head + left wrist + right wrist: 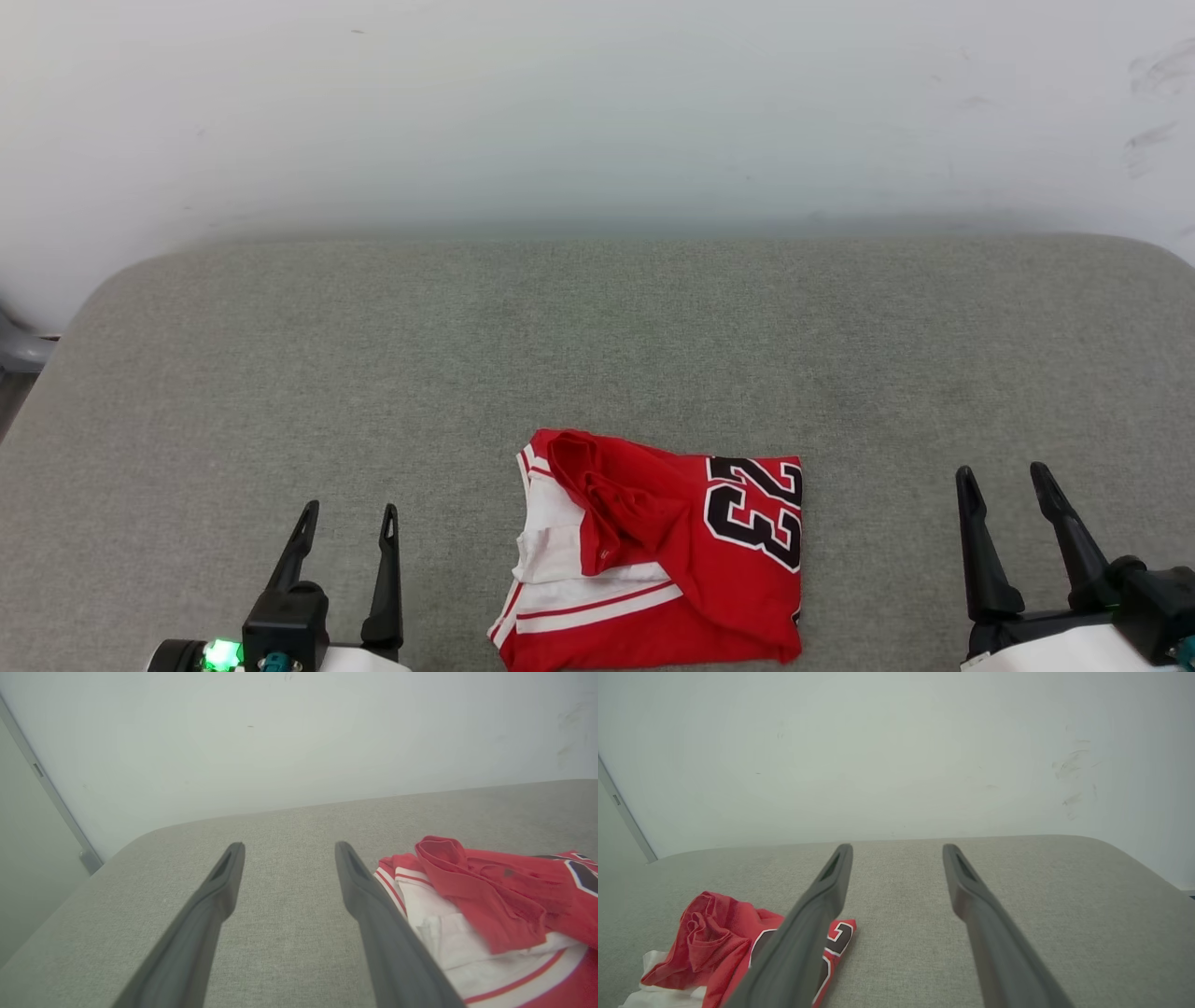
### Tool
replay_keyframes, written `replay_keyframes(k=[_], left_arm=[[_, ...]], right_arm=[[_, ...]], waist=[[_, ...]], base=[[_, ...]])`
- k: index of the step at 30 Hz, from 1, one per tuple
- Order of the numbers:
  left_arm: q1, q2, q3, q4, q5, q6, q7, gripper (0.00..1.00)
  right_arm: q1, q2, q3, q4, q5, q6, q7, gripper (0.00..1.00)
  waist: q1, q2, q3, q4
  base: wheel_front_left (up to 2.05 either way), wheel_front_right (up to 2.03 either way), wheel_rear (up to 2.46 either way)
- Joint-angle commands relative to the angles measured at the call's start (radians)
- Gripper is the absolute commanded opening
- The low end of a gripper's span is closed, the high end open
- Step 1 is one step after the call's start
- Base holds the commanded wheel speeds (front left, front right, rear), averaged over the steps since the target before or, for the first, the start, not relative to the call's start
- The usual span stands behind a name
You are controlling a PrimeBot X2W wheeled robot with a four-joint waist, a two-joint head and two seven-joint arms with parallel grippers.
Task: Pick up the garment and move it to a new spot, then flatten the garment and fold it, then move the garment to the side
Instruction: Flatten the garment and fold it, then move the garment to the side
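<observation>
The garment is a red jersey with white sleeve parts and a black-and-white "23"; it lies loosely bundled and partly folded on the grey padded surface, near the front edge at centre. My left gripper stands open to its left, well apart from it, with nothing between the fingers. On the other side my right gripper is open too, empty, clear of the cloth. In the left wrist view the garment lies just right of the left gripper. The right wrist view has the garment at lower left, partly behind a finger of the right gripper.
A pale wall rises directly behind the padded surface. The surface has rounded far corners. A grey frame part shows past its left edge. Wide bare grey fabric stretches beyond and on both sides of the jersey.
</observation>
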Motion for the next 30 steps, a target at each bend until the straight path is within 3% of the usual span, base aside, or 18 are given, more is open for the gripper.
replay_keyframes(k=[1, 23, 30], left_arm=[[0.015, 0.002, -0.001, -0.003, 0.003, 0.003, -0.002, 1.00], [0.012, 0.006, -0.010, 0.005, -0.004, 0.000, -0.002, 1.00], [0.004, 0.003, -0.010, 0.002, -0.007, 0.001, -0.002, 1.00]], right_arm=[[0.013, 0.006, 0.000, -0.005, -0.012, -0.001, -0.005, 1.00], [0.020, 0.013, 0.005, 0.017, -0.072, -0.001, -0.013, 1.00], [-0.064, -0.036, -0.013, -0.009, -0.011, -0.001, 0.025, 1.00]], waist=[[0.0000, -0.0001, -0.001, 0.003], [0.0000, -0.0001, 0.001, 0.023], [0.0000, -0.0001, 0.008, 0.027]], base=[[0.00, 0.00, 0.00], [0.00, 0.00, 0.00], [0.00, 0.00, 0.00]])
